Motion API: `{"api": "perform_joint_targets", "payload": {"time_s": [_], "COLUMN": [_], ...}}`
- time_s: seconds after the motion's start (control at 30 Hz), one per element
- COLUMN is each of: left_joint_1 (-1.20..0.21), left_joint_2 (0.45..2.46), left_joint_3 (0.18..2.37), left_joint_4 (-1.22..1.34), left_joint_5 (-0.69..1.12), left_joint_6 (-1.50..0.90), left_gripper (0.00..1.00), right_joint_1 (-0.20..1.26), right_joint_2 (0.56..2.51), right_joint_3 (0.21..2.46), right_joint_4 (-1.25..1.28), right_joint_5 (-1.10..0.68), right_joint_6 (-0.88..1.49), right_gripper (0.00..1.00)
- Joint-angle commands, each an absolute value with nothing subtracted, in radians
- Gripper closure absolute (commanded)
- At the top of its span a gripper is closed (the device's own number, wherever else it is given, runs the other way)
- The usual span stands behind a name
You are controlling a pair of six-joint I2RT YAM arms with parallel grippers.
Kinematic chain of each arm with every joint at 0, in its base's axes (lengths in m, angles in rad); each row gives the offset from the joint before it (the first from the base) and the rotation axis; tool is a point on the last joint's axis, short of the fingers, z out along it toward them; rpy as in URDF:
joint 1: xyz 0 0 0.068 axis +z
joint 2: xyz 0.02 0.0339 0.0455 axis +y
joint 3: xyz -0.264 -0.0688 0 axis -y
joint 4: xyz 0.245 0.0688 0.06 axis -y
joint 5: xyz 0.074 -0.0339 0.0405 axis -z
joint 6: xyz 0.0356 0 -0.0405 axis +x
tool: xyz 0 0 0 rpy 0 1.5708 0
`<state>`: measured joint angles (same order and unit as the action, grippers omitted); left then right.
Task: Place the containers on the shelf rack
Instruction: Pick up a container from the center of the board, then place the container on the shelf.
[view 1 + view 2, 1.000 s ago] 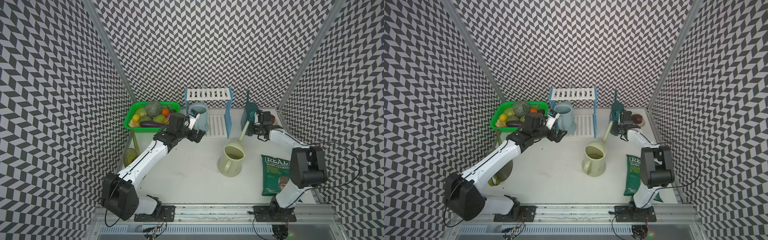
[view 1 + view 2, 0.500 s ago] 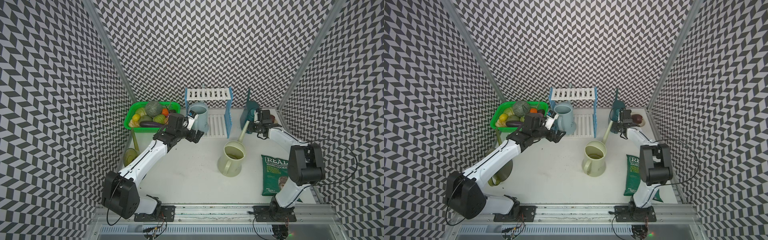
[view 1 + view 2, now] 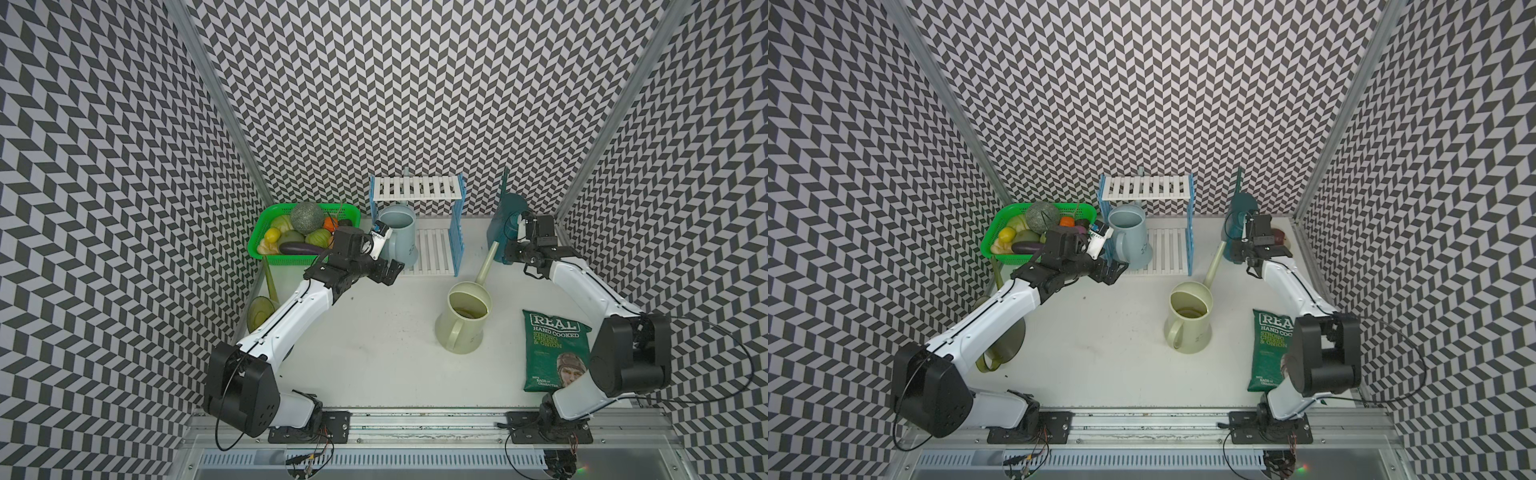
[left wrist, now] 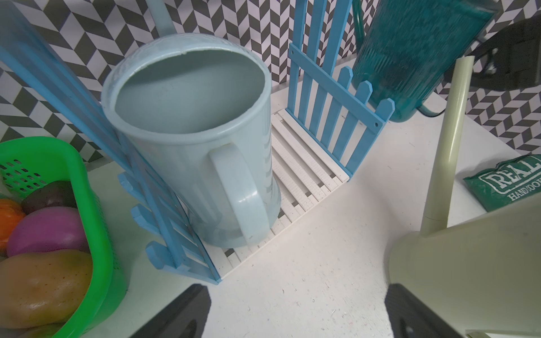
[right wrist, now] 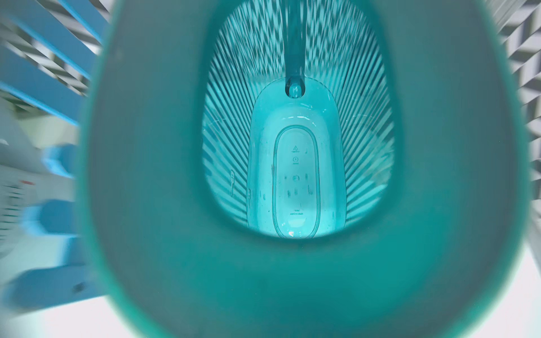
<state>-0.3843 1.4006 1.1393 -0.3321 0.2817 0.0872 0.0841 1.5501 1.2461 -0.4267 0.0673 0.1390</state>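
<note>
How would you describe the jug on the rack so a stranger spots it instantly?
Find the shelf rack against the back wall. On its lower shelf, at the end nearest the green basket, stands the light blue jug. It alone sits on the rack, and no other jug is pale blue.

Blue jug (image 3: 400, 245) upright on lower rack (image 3: 417, 189) shelf — cream jug (image 3: 461, 332), teal jug (image 3: 502, 220), olive jug (image 3: 258, 312) outside.

The left arm covers most of the olive-green jug (image 3: 258, 312) in both top views, and the right arm overlaps the chip bag (image 3: 1266, 345). The dark teal jug (image 5: 295, 175) fills the right wrist view. It hides the right gripper (image 3: 518, 226) fingers, and the shelf rack (image 5: 44, 87) beside it is smeared. In the left wrist view the cream jug (image 4: 468, 263) runs off the edge. So does the left gripper (image 4: 295, 310), apart from 2 fingertips (image 4: 187, 307).
</note>
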Motion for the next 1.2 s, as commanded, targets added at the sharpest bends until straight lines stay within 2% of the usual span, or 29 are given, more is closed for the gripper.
{"api": "perform_joint_targets", "payload": {"time_s": [0.0,0.23,0.43,0.63,0.9,1.17], "left_joint_1": [-0.371,-0.338,-0.293,-0.285,-0.275,-0.273], "left_joint_2": [1.374,1.345,1.350,1.378,1.395,1.414], "left_joint_3": [1.137,1.143,1.152,1.169,1.157,1.151], "left_joint_4": [-0.323,-0.307,-0.281,-0.282,-0.246,-0.213], "left_joint_5": [0.263,0.222,0.202,0.201,0.136,0.111], "left_joint_6": [0.078,0.059,0.023,0.004,-0.028,-0.031], "left_gripper": [0.00,0.00,0.00,0.00,0.00,0.04], "right_joint_1": [0.089,0.089,0.132,0.362,0.720,0.907], "right_joint_2": [1.437,1.245,1.160,1.166,1.235,1.277], "right_joint_3": [1.267,1.267,1.386,1.523,1.583,1.501], "right_joint_4": [-0.370,-0.431,-0.569,-0.686,-0.699,-0.663], "right_joint_5": [0.118,0.129,0.092,0.171,0.327,0.395], "right_joint_6": [0.134,0.122,0.134,0.188,0.308,0.435], "right_gripper": [0.99,0.99,1.00,1.00,1.00,1.00]}}
